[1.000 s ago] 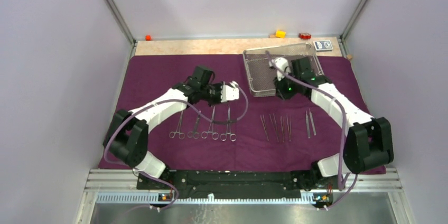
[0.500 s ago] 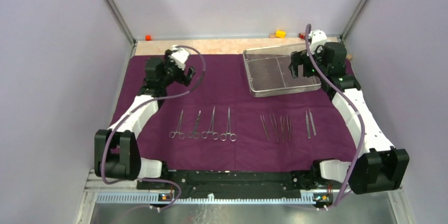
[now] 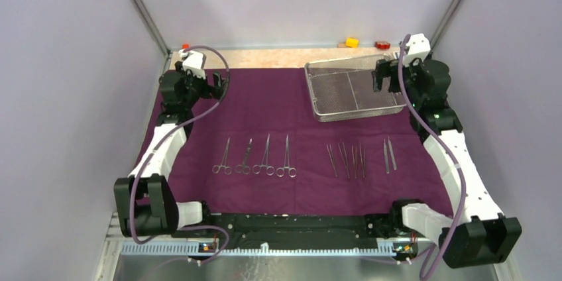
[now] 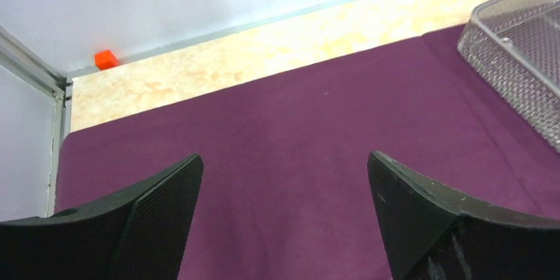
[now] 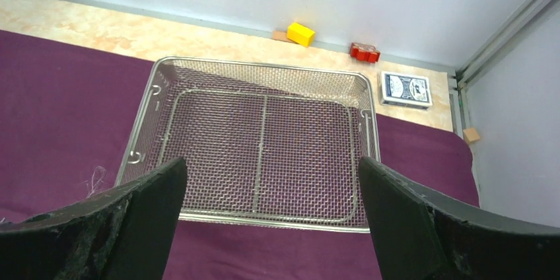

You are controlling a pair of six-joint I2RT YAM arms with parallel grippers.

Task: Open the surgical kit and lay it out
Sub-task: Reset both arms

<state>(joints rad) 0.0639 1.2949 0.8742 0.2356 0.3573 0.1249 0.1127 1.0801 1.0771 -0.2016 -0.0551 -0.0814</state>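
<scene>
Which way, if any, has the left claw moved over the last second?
Yes. The left claw swung from beside the mesh tray, above the clamps, to the purple cloth's far-left corner, farther from the tray.

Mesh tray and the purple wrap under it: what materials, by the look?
Tray: metal wire mesh, probably steel, bright silver; fine see-through grid with a rod rim. Wrap: woven cloth, matte dark purple; soft creases and loose threads at one spot suggest fabric.

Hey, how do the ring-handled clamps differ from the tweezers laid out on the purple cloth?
The clamps have ring handles at the near end; the tweezers are plain slim strips. The clamps lie left of centre, the tweezers right. Both lie in rows on the purple cloth.
</scene>
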